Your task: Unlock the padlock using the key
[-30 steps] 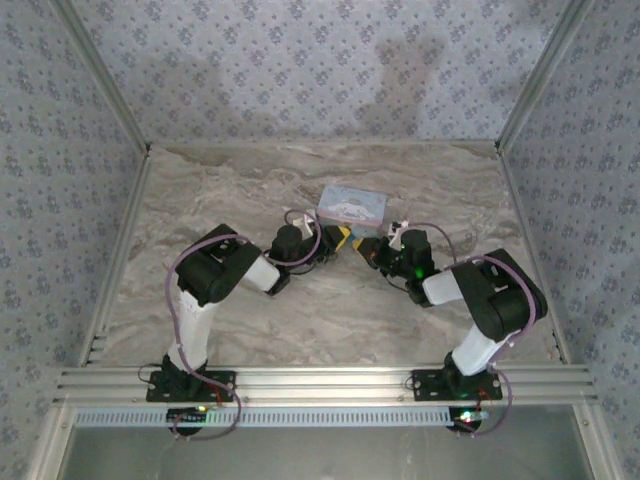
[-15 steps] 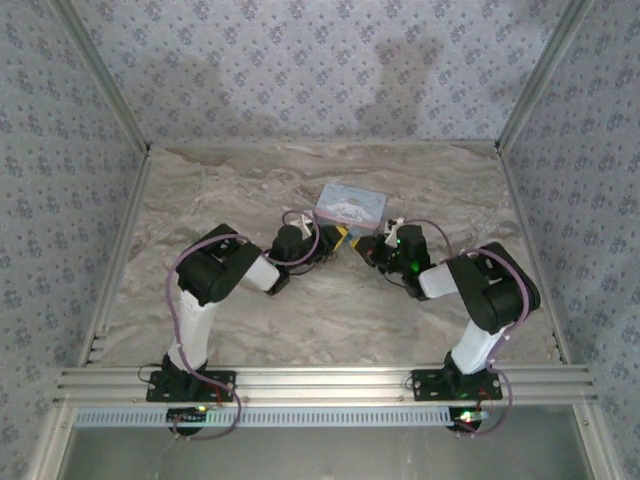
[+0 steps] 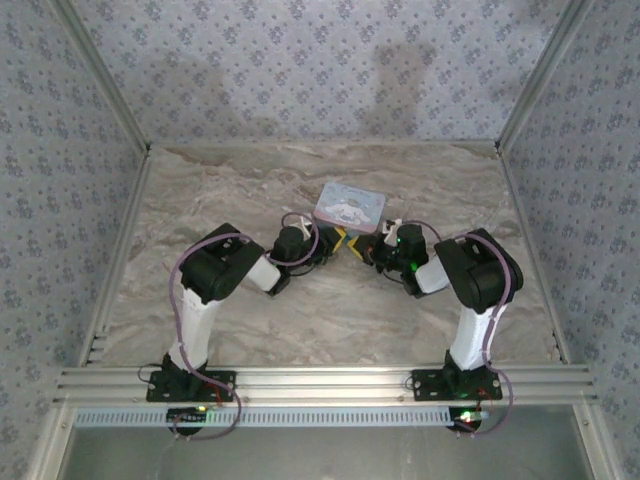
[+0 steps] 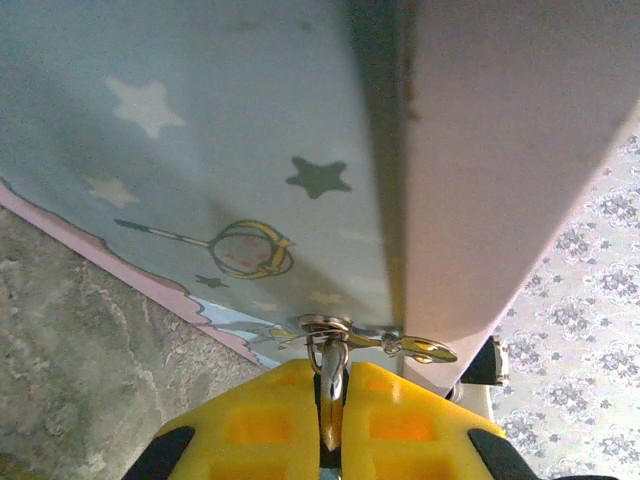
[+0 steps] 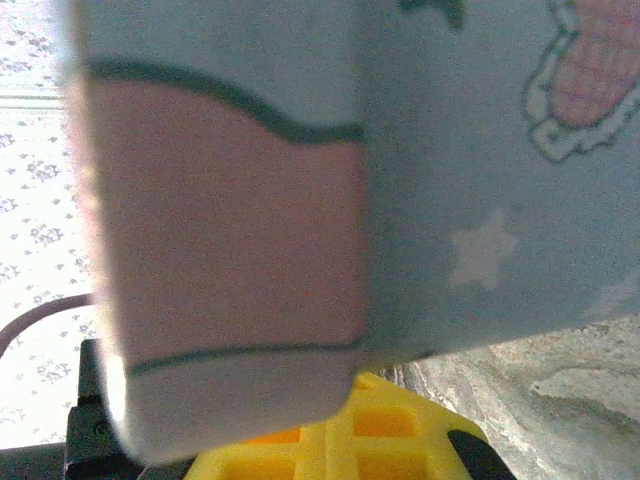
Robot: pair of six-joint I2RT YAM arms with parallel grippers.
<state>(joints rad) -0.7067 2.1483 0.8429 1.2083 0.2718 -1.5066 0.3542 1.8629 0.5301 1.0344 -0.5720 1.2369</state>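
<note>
Claws closer than before — left claw clenched on padlock, right claw — grip unclear

Two of each robot part, one of each object on the one table.
There were two arms, the left arm and the right arm; two yellow-tipped grippers, the left gripper and the right gripper; one pale blue tin box; and one small metal piece.
</note>
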